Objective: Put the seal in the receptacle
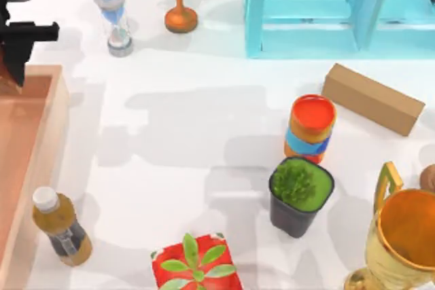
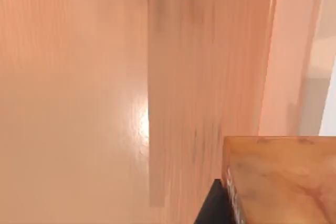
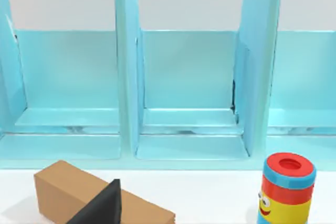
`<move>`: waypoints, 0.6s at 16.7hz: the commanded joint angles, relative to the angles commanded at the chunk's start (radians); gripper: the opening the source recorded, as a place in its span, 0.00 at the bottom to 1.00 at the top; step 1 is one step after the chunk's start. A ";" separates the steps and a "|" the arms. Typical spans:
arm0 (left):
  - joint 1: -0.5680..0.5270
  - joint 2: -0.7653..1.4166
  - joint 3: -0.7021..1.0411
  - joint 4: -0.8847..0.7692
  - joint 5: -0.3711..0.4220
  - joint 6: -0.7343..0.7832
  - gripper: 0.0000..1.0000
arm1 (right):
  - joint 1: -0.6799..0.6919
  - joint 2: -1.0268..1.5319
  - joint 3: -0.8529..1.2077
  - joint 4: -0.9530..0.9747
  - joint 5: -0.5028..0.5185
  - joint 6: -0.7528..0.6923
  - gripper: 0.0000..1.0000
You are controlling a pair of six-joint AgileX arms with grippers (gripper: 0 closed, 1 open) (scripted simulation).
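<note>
Seal [image 2: 283, 179] fills the lower right corner of the left wrist view as an orange-brown block with a dark pincer finger [image 2: 212, 205] against its side, so the left pincer [image 1: 12, 66] is clenched on it. In the top view that pincer sits at the upper left of the frame, right at the far end of the receptacle [image 1: 58, 110], whose light-wood rim and orange-pink floor run down the left edge of the frame. The wrist view looks down at that pink floor with the rim wall just beside the block, so the seal hangs over the inside of the tray, close to one wall.

By my judgement the carrying is nearly finished and only the lowering and letting go remain. The risk lies in that closeness to the rim: released from where it hangs, the block could catch the wall and tip, or topple onto its side if dropped from too high. Opening the fingers while the block is still tilted would do the same.

The right pincer [image 3: 102, 205] is parked near the tan cardboard box [image 1: 372, 98], facing the turquoise cabinet [image 1: 326, 11]; I cannot tell how its fingers stand
</note>
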 joint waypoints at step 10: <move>0.276 -0.236 -0.245 -0.003 -0.015 0.306 0.00 | 0.000 0.000 0.000 0.000 0.000 0.000 1.00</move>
